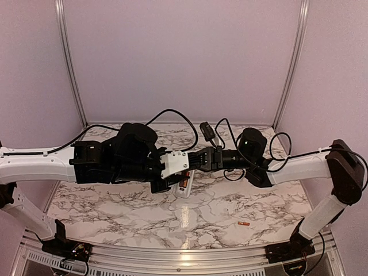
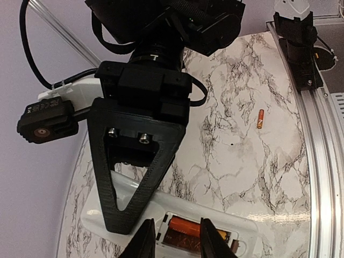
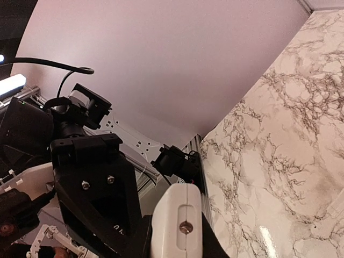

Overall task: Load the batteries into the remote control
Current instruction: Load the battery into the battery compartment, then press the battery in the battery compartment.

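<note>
Your right fingers (image 2: 102, 183) are clamping the remote (image 2: 236, 224), likely light and slick, by its end, while your left fingers (image 2: 212, 244), barely parted, are straddling a seated battery (image 2: 183, 227), grip unclear.

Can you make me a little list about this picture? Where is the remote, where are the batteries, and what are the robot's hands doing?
remote control: white, back side up, battery recess showing
first battery: orange, lying in the recess
second battery: loose on the marble table, well away from the remote
left gripper: over the recess, one finger on each side of the first battery, slightly parted
right gripper: clamped on the remote's end
not yet done: second battery not loaded
</note>
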Controlling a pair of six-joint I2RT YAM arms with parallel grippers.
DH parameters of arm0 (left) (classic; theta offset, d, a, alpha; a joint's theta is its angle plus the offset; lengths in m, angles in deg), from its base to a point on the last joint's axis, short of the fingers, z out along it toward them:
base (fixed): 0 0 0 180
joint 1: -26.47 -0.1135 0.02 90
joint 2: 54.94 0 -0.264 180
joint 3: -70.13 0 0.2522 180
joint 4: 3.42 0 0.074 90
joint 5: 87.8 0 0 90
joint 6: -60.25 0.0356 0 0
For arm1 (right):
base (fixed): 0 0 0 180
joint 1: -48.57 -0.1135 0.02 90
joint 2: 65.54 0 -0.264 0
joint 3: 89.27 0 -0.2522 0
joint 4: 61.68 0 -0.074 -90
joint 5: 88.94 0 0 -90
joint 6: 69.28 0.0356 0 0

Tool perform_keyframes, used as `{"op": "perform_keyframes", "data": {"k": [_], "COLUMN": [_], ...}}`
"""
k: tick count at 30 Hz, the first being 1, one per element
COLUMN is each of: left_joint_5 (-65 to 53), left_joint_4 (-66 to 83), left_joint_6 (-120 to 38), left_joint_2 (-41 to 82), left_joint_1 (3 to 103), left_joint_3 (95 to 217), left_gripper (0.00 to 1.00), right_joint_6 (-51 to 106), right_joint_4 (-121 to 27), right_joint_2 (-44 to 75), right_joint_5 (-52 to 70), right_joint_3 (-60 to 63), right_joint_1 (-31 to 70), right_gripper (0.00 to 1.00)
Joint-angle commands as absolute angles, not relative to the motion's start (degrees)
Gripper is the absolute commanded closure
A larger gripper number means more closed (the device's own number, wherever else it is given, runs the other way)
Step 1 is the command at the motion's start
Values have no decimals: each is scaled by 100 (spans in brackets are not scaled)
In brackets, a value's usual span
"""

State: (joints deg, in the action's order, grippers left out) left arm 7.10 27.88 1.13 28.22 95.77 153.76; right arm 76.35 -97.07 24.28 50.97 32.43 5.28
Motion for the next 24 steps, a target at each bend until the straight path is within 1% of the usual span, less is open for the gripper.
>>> {"op": "perform_keyframes", "data": {"k": [1, 3, 6, 8, 9, 11, 14, 16, 20, 24], "left_joint_5": [638, 780, 1072, 1024, 940, 727, 326, 67, -147, -322], "left_joint_4": [2015, 1915, 1763, 1749, 1761, 1813, 1898, 1980, 2267, 2319], "left_joint_6": [-549, -815, -1345, -1867, -2112, -2503, -2877, -2921, -2926, -2926], "left_joint_2": [2292, 2118, 1837, 1671, 1614, 1541, 1547, 1639, 2071, 2311], "left_joint_1": [9546, 9540, 9480, 9374, 9307, 9152, 8978, 8950, 8914, 8913], "left_joint_3": [15147, 15072, 14896, 14767, 14697, 14551, 14464, 14483, 14726, 14877], "left_gripper": [63, 53, 32, 18, 12, 6, 3, 3, 10, 14], "right_joint_6": [7457, 7430, 7383, 7345, 7328, 7303, 7251, 7218, 7137, 7118], "right_joint_4": [-9768, -9752, -9762, -9779, -9801, -9862, -9839, -9796, -9654, -9589], "right_joint_2": [2321, 2305, 2260, 2231, 2202, 2169, 2118, 2089, 2061, 2040], "right_joint_5": [5051, 5038, 5017, 5005, 5002, 4999, 4997, 4977, 4977, 4960], "right_joint_3": [3045, 3040, 3054, 3060, 3064, 3074, 3042, 3025, 2934, 2903], "right_joint_1": [494, 520, 561, 582, 595, 594, 604, 607, 607, 598], "right_gripper": [100, 100, 100, 100, 100, 100, 100, 100, 100, 100]}}
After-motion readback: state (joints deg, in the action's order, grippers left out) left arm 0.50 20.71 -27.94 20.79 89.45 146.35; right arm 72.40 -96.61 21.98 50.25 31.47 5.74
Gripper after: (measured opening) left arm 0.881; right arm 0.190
